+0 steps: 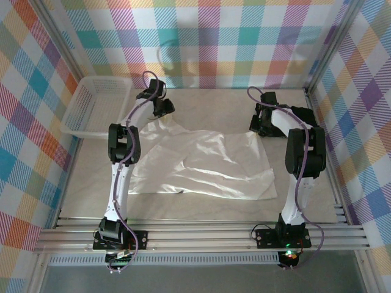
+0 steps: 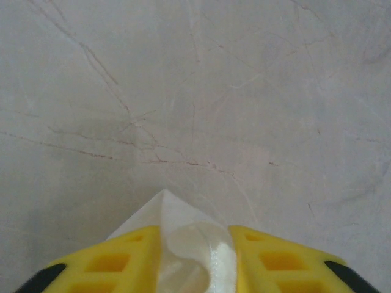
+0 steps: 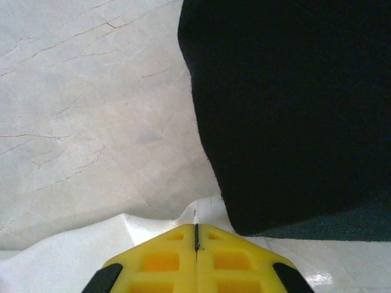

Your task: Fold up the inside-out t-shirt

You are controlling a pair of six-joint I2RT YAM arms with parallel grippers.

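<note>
**A:** Two arms reach out in the top view. Where is the t-shirt?

**B:** The t-shirt (image 1: 201,165) lies spread and creased on the middle of the table (image 1: 201,101), between the arms. The left end effector (image 1: 164,108) is at its far left corner and the right end effector (image 1: 259,127) at its far right corner. A white basket (image 1: 78,108) stands at the far left, apart from the cloth.

**A:** And the left wrist view?

**B:** The left end effector (image 2: 195,244) is closing on the t-shirt (image 2: 165,210). A bunched fold with a stitched hem fills the gap between the yellow fingers (image 2: 122,259). A pointed corner of cloth sticks out past them over the bare table (image 2: 195,91).

**A:** The right wrist view?

**B:** The right end effector (image 3: 196,235) has its fingers pressed together, with a thin dark line between them. The t-shirt (image 3: 73,256) rises in a ridge up to the tips. I cannot tell whether a thin edge is pinched there. A black garment (image 3: 293,110) lies on the table (image 3: 91,91) just beyond, its near corner close beside the fingertips.
</note>
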